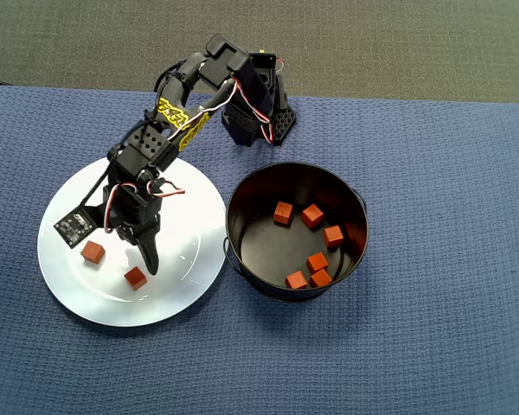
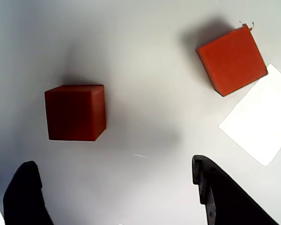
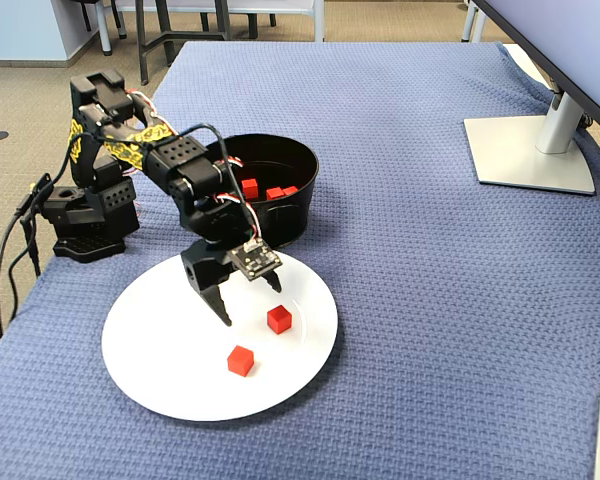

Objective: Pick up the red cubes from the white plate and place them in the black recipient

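Note:
Two red cubes lie on the white plate (image 1: 78,290): one (image 1: 92,252) toward its left side, the other (image 1: 136,277) nearer the middle. My gripper (image 1: 143,251) hovers low over the plate, open, with nothing between its fingers. In the wrist view the gripper (image 2: 113,165) points at bare plate; one cube (image 2: 75,112) sits just ahead, nearer the left finger (image 2: 25,197), and the other (image 2: 232,60) lies farther off to the right. The black recipient (image 1: 238,194), right of the plate, holds several red cubes (image 1: 312,215).
The arm's base (image 3: 85,215) stands behind the plate on the blue cloth (image 1: 450,346). In the fixed view a monitor stand (image 3: 530,150) sits at the far right, and the table edge runs along the left.

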`<action>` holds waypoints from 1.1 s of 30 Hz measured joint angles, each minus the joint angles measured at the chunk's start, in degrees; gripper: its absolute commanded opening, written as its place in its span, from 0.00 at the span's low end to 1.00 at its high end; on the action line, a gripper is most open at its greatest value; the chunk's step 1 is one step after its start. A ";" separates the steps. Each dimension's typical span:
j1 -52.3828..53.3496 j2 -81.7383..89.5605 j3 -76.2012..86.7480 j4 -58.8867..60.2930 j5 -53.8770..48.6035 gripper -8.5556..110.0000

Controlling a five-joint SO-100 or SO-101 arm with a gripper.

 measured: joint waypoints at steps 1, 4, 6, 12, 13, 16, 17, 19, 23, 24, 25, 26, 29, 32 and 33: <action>-0.26 0.00 0.00 -0.35 0.00 0.36; -1.14 -0.09 0.00 -0.88 0.44 0.35; -1.76 -0.09 -0.18 -0.88 0.88 0.35; -3.78 -1.41 -1.14 -1.32 2.90 0.34; -4.22 -1.67 -1.23 -1.58 3.16 0.34; -4.92 -2.46 -1.23 -2.29 3.60 0.33; -5.01 -2.81 -1.41 -2.37 3.69 0.32; -5.10 -3.87 -2.37 -2.55 3.87 0.31; -5.45 -5.63 -4.31 -2.64 3.96 0.29; -5.45 -6.06 -4.66 -2.81 3.96 0.29; -5.45 -6.42 -5.19 -2.81 3.96 0.29; -5.45 -6.77 -5.54 -2.81 3.96 0.28; -5.36 -7.56 -6.77 -2.81 3.96 0.27; -5.36 -8.35 -8.09 -2.81 3.96 0.24; -5.36 -8.44 -8.17 -2.81 3.96 0.23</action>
